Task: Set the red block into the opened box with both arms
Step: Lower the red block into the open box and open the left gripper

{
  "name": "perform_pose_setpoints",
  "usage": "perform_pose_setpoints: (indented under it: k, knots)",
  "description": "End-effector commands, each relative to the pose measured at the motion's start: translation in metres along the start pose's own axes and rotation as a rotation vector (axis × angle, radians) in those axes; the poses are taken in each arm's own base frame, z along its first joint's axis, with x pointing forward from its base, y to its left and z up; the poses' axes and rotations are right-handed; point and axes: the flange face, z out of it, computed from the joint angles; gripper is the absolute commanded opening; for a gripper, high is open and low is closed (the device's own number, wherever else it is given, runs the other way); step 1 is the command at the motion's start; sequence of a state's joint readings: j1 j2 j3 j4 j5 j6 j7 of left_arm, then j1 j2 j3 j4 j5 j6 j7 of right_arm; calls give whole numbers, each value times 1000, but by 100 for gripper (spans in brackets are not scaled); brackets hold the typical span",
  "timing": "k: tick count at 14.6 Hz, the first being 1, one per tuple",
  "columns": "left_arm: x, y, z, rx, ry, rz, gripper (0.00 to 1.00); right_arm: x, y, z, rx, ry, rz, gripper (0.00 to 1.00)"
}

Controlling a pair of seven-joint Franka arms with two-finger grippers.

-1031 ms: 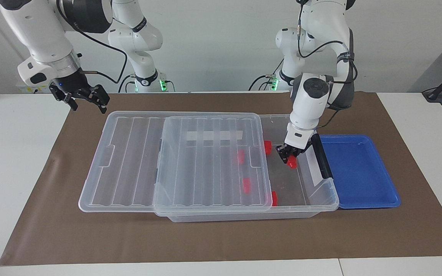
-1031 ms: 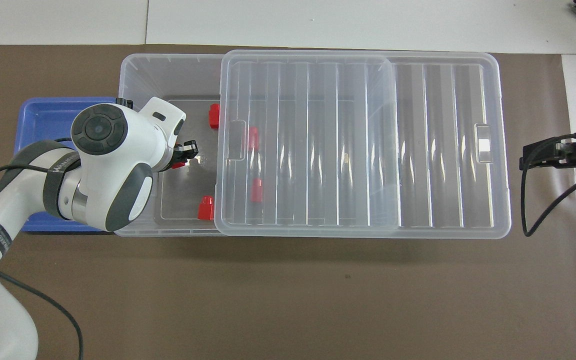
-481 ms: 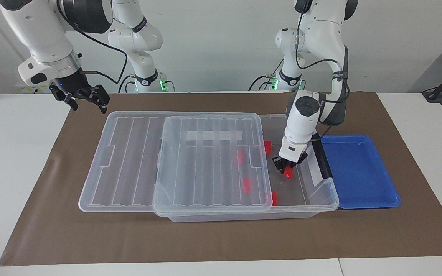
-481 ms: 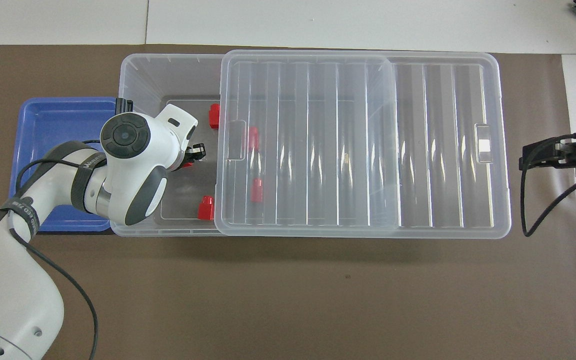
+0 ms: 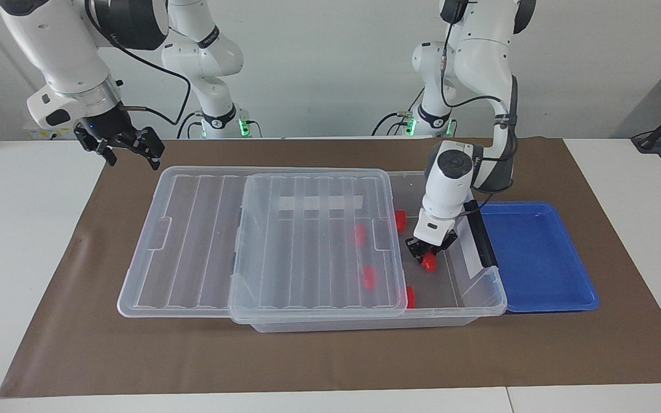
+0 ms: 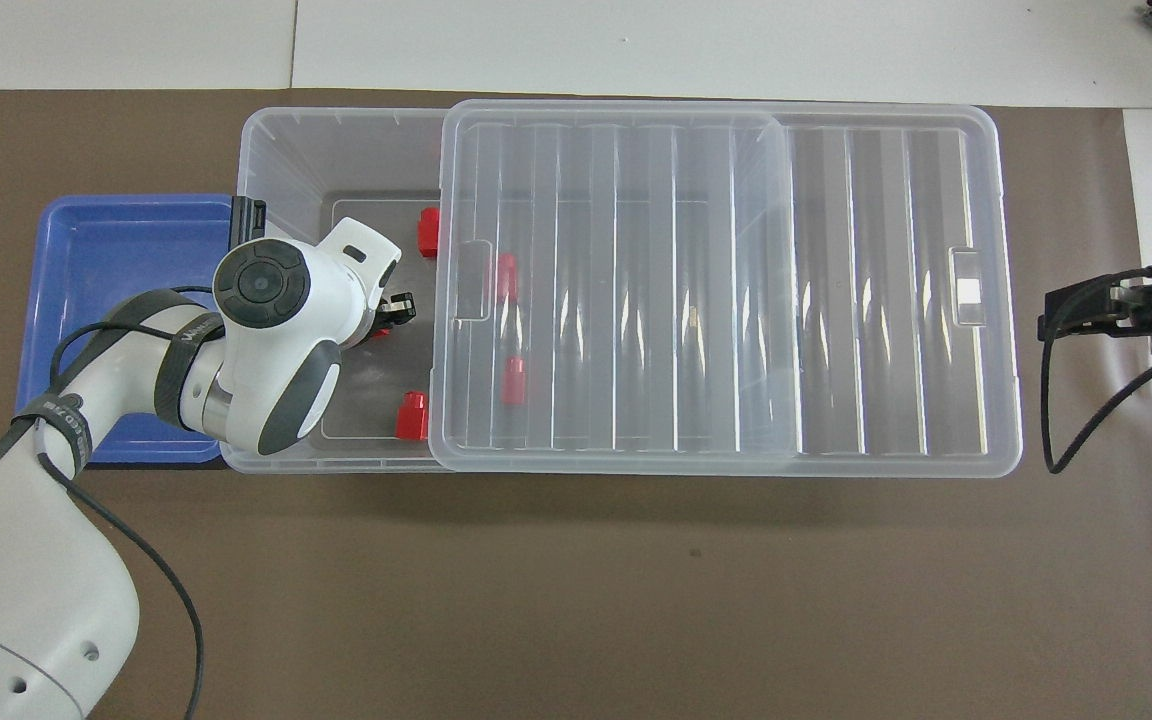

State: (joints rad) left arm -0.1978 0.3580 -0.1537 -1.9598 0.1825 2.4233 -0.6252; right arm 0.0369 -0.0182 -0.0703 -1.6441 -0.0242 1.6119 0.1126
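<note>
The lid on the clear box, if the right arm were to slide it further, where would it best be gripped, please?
Probably the lid's overhanging end toward the right arm, at the notched tab, approached from that end. That end juts off the box with free space around its rim, and the open right gripper waits nearby.

White table (image 5: 20, 229) – brown mat (image 5: 330, 355) – pale wall (image 5: 330, 57).

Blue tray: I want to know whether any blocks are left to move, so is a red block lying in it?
No, the blue tray lies bare, and every red block in view is inside the box.
</note>
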Motion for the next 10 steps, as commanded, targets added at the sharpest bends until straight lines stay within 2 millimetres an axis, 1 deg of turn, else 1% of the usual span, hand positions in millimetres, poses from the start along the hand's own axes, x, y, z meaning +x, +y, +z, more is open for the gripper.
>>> perform_pose_setpoints:
  k: [1, 4, 5, 6, 7, 10]
  knots:
    - [-4, -3, 9, 16, 17, 1, 100, -5, 2, -1, 29, 13, -16, 100]
    - [-4, -4, 10, 21, 13, -5, 100, -5, 2, -1, 29, 13, -19, 100]
    - [-2, -7, 9, 23, 12, -48, 100, -5, 3, -1, 29, 13, -26, 100]
    - [-3, -6, 10, 23, 12, -112, 100, -5, 3, 0, 28, 13, -43, 95]
    - [-3, -4, 10, 22, 14, -173, 100, -5, 3, -1, 30, 15, -72, 85]
    - [-4, -3, 9, 21, 14, -329, 100, -3, 4, -1, 32, 34, -120, 45]
